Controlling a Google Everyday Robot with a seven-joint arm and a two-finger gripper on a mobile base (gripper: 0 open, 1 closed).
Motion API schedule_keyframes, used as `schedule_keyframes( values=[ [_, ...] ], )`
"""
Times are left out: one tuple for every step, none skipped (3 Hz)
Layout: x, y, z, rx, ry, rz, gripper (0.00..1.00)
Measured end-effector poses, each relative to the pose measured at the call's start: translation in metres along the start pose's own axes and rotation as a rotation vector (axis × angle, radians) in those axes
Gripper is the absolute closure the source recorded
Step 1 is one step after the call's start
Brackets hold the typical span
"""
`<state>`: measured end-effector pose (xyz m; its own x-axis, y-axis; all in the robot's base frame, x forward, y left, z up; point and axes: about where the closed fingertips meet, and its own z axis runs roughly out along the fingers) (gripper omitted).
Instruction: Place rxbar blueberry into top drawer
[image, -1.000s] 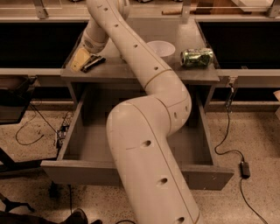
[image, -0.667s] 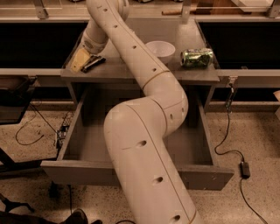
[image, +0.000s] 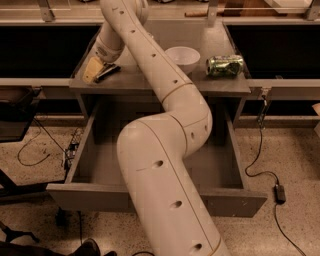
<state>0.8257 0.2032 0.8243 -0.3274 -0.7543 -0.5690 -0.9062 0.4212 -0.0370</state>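
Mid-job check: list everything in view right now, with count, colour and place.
top drawer: one, grey, pulled open under the counter.
counter: one, grey, above the drawer.
bowl: one, white, upright, mid-counter.
can: one, green, on its side, counter's right.
dark thin shape: one, near-black, beside the gripper; possibly the rxbar blueberry, cannot tell.
power brick: one, black, floor at right.
arm: one, white, reaching over the drawer to the counter.
gripper: one, low at the counter's left end.
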Motion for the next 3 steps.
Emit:
schedule_keyframes(
  values=[
    [0.0008,-0.0016,-0.0002,0.002,0.000,0.009,0.42],
    [0.0016,-0.0027,-0.0003,0.003,-0.001,0.015,0.65],
    [0.0002,-0.0036,-0.0032,0.005,-0.003,0.018,0.89]
  ],
)
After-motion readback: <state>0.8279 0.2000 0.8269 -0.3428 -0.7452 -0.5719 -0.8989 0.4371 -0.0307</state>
